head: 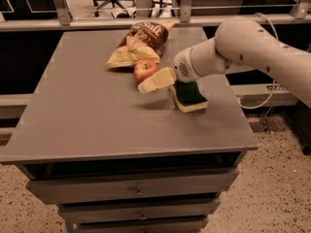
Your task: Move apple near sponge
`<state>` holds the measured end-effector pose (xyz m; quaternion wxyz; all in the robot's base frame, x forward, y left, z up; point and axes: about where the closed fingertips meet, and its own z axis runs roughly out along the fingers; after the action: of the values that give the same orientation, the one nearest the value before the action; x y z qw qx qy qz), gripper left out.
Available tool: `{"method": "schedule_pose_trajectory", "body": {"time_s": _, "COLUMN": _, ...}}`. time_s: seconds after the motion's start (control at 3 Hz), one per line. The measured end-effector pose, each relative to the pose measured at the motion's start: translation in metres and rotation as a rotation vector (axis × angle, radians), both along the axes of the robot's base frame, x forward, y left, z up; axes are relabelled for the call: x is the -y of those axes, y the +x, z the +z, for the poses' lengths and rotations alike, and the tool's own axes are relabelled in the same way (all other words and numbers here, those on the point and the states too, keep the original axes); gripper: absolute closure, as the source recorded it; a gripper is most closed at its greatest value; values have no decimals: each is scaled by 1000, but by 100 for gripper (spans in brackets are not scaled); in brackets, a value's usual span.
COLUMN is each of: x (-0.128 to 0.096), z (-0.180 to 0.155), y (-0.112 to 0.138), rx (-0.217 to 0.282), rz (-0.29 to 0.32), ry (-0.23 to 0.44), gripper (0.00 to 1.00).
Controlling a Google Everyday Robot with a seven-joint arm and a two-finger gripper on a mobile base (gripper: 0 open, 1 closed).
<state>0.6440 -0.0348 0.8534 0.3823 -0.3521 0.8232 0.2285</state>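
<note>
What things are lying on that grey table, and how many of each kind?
Apple: 1
Sponge: 1
Chip bag: 1
Total: 3 things on the table
The robot's gripper is not counted; it is right by the apple, on the side nearer the sponge.
</note>
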Motion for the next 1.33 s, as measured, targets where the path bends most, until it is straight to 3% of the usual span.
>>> {"method": "schedule_pose_trajectory", "body": {"time_s": 0.33, "x": 33, "z": -5, "y": -28, "rx": 24, "rz": -119, "ry": 57, "gripper": 0}}
{"method": "schedule_pose_trajectory", "body": {"time_s": 1.0, "x": 93, "z": -5, "y": -95, "rx": 96, "rz": -434, "ry": 157, "gripper": 0}}
{"method": "schedule_pose_trajectory", "body": {"time_s": 1.33, "x": 144, "z": 14, "y": -113, "rx": 226, "rz": -669, "ry": 206, "gripper": 0}}
